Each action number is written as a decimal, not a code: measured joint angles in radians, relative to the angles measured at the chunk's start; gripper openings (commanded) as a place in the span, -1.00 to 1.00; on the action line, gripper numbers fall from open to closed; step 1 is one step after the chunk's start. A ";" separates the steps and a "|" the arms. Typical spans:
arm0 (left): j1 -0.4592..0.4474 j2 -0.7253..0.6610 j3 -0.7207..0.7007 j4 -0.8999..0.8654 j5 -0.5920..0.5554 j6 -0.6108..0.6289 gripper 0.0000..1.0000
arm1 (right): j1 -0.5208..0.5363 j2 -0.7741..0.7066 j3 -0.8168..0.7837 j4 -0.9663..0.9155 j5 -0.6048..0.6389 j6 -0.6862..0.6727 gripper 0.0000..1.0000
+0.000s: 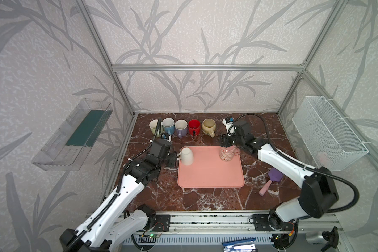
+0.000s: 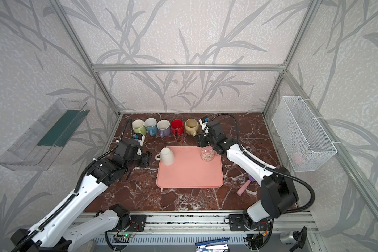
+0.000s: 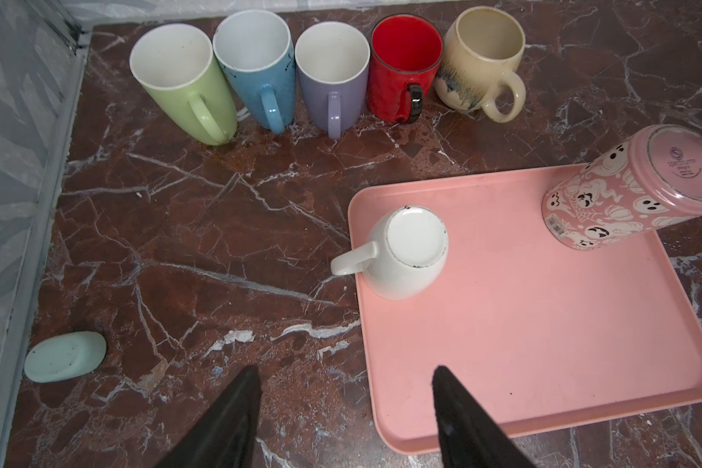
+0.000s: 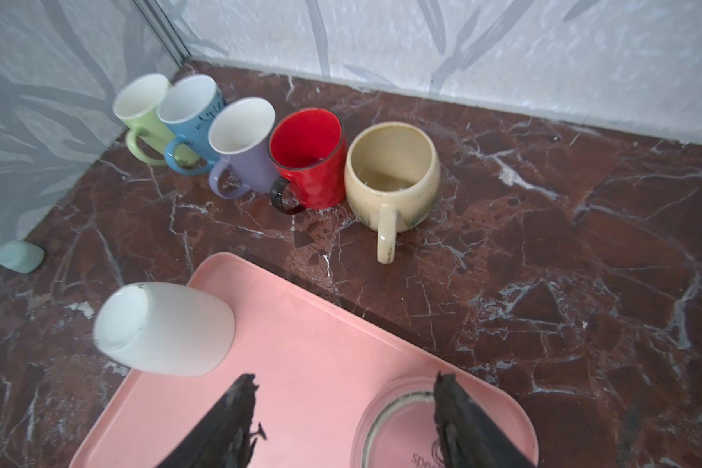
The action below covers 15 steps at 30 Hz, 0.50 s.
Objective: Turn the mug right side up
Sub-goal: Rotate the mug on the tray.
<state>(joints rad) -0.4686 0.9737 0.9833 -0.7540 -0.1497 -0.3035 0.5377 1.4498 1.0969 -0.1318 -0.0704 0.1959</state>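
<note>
Leaf-patterned walls, red-brown marble tabletop

white mug, ghost-patterned pink mug, pink tray.

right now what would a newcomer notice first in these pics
A row of five upright mugs in bright colours lines the back of the marble table. In front sits a pink tray holding two upside-down mugs: a white mug at its left edge and a pink ghost-print mug at its back right corner.

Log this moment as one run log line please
stage: reaching | upside down on pink tray: white mug, pink ghost mug | left gripper: open, empty | right gripper: open above pink ghost mug
</note>
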 measured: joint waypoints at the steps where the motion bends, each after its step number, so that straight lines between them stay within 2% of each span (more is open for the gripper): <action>1: 0.011 0.013 0.005 -0.004 0.013 0.000 0.17 | 0.006 -0.034 -0.025 0.011 0.000 0.003 0.40; 4: 0.053 0.051 0.018 -0.015 0.057 -0.001 0.29 | 0.034 -0.136 -0.112 0.042 -0.003 0.015 0.40; 8: 0.082 0.067 0.024 -0.033 0.090 0.016 0.72 | 0.060 -0.252 -0.248 0.086 -0.033 0.050 0.39; 11: 0.091 0.072 0.037 -0.029 0.100 0.041 0.84 | 0.062 -0.320 -0.352 0.122 -0.058 0.077 0.39; 15: 0.093 0.098 0.047 -0.008 0.107 0.081 0.87 | 0.064 -0.422 -0.516 0.207 -0.083 0.109 0.39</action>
<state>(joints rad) -0.3759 1.0714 1.0298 -0.7620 -0.0429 -0.2226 0.6014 1.0279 0.5808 0.0750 -0.1535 0.3050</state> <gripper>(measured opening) 0.933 0.694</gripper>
